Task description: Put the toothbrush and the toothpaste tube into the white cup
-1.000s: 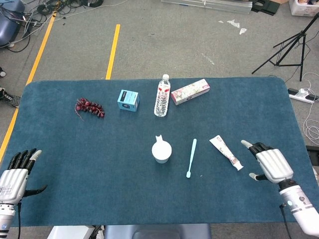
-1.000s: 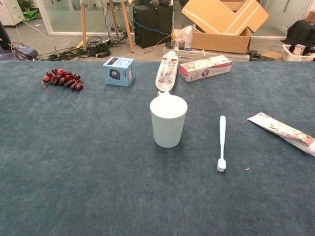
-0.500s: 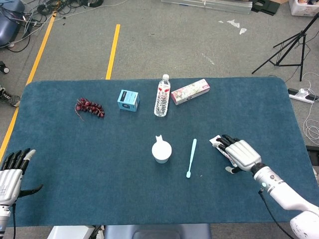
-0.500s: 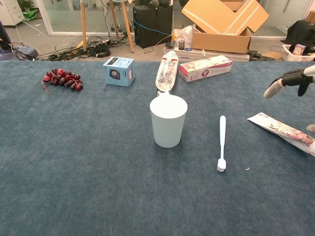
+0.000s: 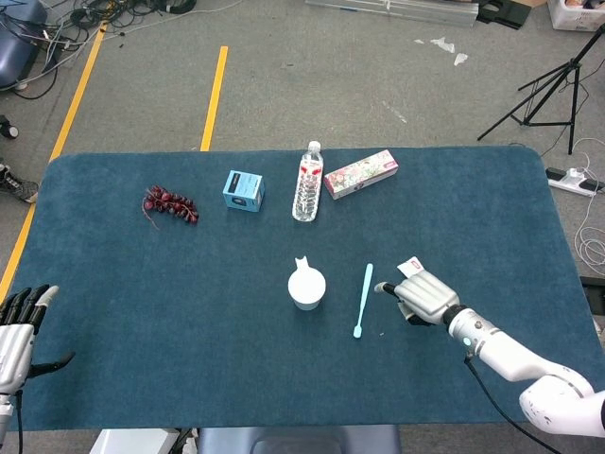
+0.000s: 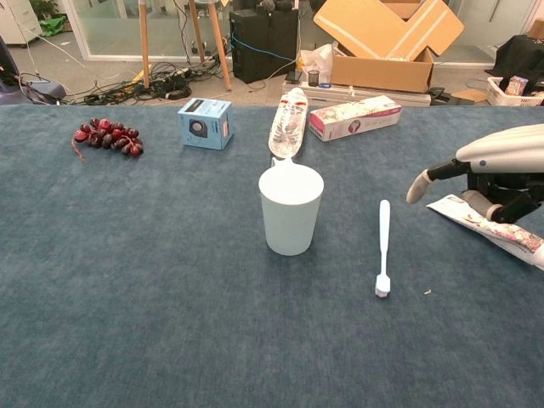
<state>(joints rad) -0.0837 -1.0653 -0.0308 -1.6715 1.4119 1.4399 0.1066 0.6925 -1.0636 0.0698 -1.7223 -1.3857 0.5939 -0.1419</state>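
A blue tabletop carries everything. The right hand hovers directly over the tube, fingers closing on it. The tube's long axis runs under its palm.

No legible txt anywhere (carton, bottle label too blurry).

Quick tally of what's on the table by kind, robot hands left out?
White cup: 1
Toothbrush: 1
Toothpaste tube: 1
Water bottle: 1
Blue box: 1
Floral carton: 1
Grape bunch: 1
Total: 7
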